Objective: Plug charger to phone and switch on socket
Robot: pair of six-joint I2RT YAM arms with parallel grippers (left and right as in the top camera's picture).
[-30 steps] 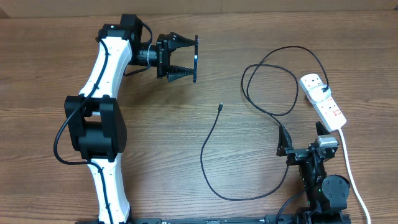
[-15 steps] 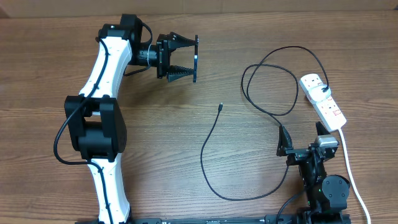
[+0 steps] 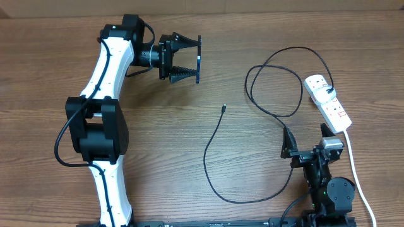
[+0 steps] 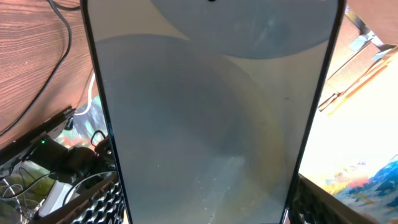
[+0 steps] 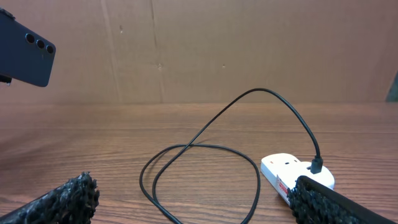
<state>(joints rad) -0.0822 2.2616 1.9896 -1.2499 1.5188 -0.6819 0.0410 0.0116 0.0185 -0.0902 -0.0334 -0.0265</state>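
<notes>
Overhead view of a wooden tabletop (image 3: 158, 126) with two robot arms. The white socket (image 3: 328, 101) lies at the right edge, and its thick white cord (image 3: 355, 165) trails toward the near side.

The charger (image 3: 208, 148) has its white plug (image 3: 329, 92) already seated in the socket. Its thin cable loops just left of the socket, then sweeps in a wide curve. The plug tip (image 3: 224, 108) lies bare on the wood, well left of the socket.

The phone (image 3: 199, 60) is far left of the socket, held off the tabletop by the left tool (image 3: 189, 60). That tool's jaws are spread to the phone's width and clamp its two side edges. The right tool (image 3: 307, 140) sits just on the near side of the socket, jaws wide apart and holding nothing.

Judged progress: the phone is lifted and the mains end is plugged in. Left to do are picking up the tip, mating it with the phone, and pressing a red switch (image 3: 341, 115). Whether any switch is already on cannot be told.
</notes>
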